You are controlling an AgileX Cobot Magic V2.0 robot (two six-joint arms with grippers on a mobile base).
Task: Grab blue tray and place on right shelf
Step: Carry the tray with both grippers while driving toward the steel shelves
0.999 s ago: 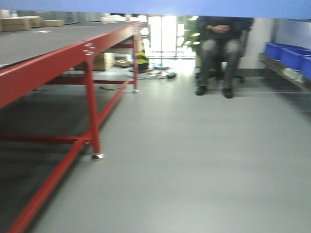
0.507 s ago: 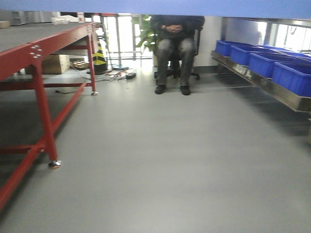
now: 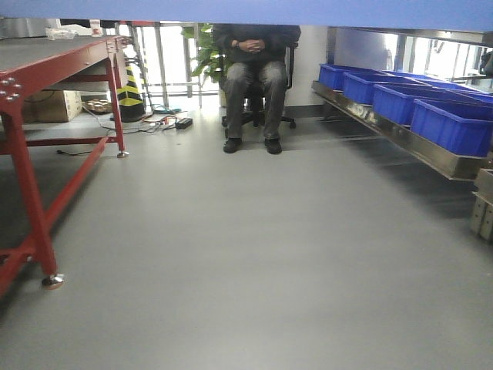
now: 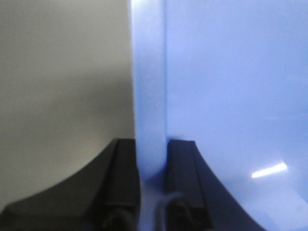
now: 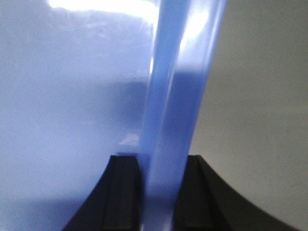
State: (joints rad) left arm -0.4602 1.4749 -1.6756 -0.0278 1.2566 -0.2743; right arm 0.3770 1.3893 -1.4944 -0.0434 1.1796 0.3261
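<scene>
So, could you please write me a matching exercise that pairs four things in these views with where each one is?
Things:
1. blue tray
2. red-framed table
3. dark-blue storage bins
4. seated person

Places:
A. lined up on the steel shelf at the right
B. rim clamped by the left gripper and the right gripper
C. far middle of the front view
D. left side of the front view

Pairs: 1-B, 2-D, 3-A, 4-C

Grey floor [image 3: 254, 254] open down middle. Red-framed worktop [image 3: 54, 68] flanks left; right shelf [image 3: 400, 139] flanks right, visible run packed with deep blue bins [image 3: 451, 123]. Seated person [image 3: 253, 73], striped cone [image 3: 129, 91], cables [image 3: 162, 119] crowd far end. Left gripper [image 4: 151, 192], right gripper [image 5: 156, 192] both clamped on blue tray [image 4: 231, 96] rim.
</scene>
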